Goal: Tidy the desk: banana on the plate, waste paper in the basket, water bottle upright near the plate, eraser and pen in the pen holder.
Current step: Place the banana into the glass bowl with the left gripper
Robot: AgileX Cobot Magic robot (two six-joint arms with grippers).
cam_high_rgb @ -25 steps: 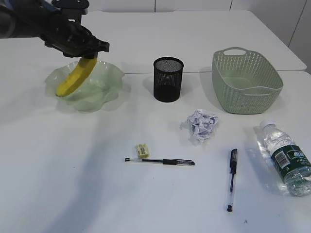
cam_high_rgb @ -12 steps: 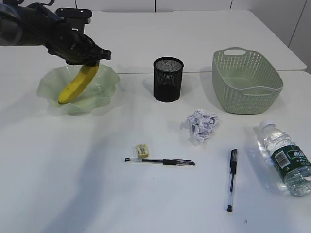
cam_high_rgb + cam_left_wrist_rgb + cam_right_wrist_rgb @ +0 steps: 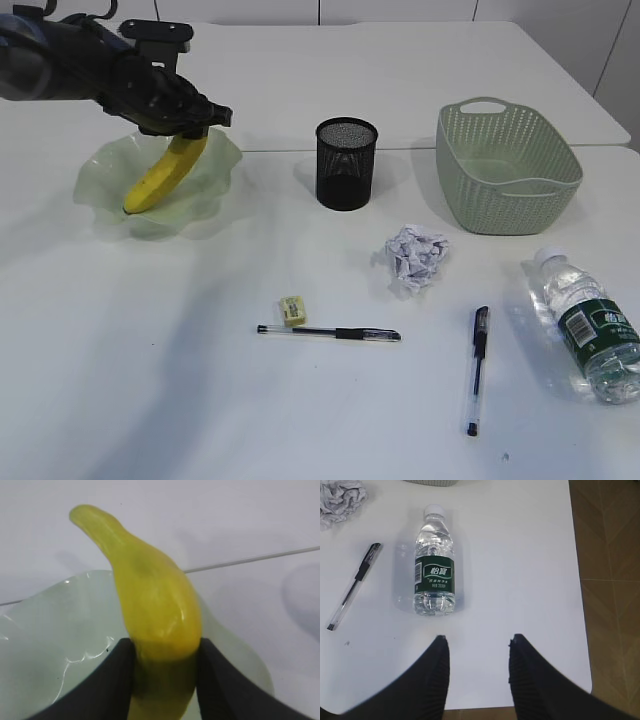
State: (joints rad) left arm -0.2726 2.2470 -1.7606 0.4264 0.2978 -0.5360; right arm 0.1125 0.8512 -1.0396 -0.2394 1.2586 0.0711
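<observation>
My left gripper (image 3: 186,128) is shut on the yellow banana (image 3: 160,178), whose free end rests in the pale green wavy plate (image 3: 215,190); the left wrist view shows the banana (image 3: 150,600) between the jaws (image 3: 165,652) over the plate (image 3: 60,630). The crumpled waste paper (image 3: 417,257), yellow eraser (image 3: 292,310) and two pens (image 3: 330,333) (image 3: 477,366) lie on the table. The water bottle (image 3: 588,325) lies on its side at the right. The black mesh pen holder (image 3: 346,163) and green basket (image 3: 507,165) stand at the back. My right gripper (image 3: 476,642) is open and empty, high over the table, just short of the bottle (image 3: 434,572).
The white table ends close to the right of the bottle (image 3: 580,630), with brown floor beyond. A seam between two tabletops runs behind the plate (image 3: 250,560).
My left gripper has shifted slightly with the banana, and the plate has slid a little to the left under it. The other objects have not moved.
</observation>
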